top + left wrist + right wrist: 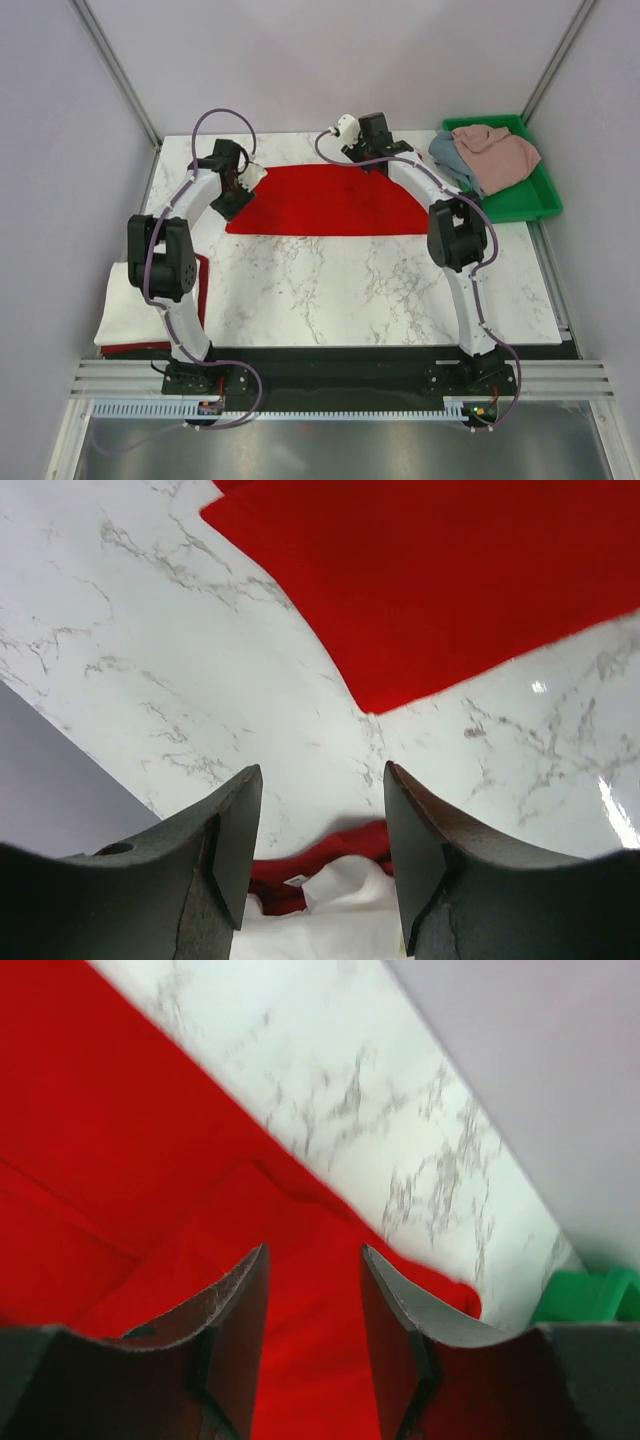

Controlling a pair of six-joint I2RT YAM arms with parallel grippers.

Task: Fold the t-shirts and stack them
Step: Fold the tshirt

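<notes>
Red shirt: lay spread flat across the far middle of the table, near edge straight, far edge rounded; part-folded at most, I'd have said.
Left gripper: hung just off the shirt's left corner, jaws apart, bare marble and some red and white cloth in view between them.
Right gripper: sat low over the shirt's far right corner, jaws apart, red cloth beneath them, nothing pinched that I could see.
Stack: a folded white shirt rested at the table's near left edge, under the left arm, with a red strip showing beneath it, which I took for another folded shirt.
Tray: green, at the far right corner, holding a pink shirt heaped on a grey-blue shirt, both crumpled.
Done: two shirts stacked, by my reckoning.
Left to do: finish folding the big red one and add it to the stack, then the pair in the tray; under half done, I judged.
Count: five shirts if the strip was one (two red, one white, one pink, one grey-blue), two arms, one tray.
</notes>
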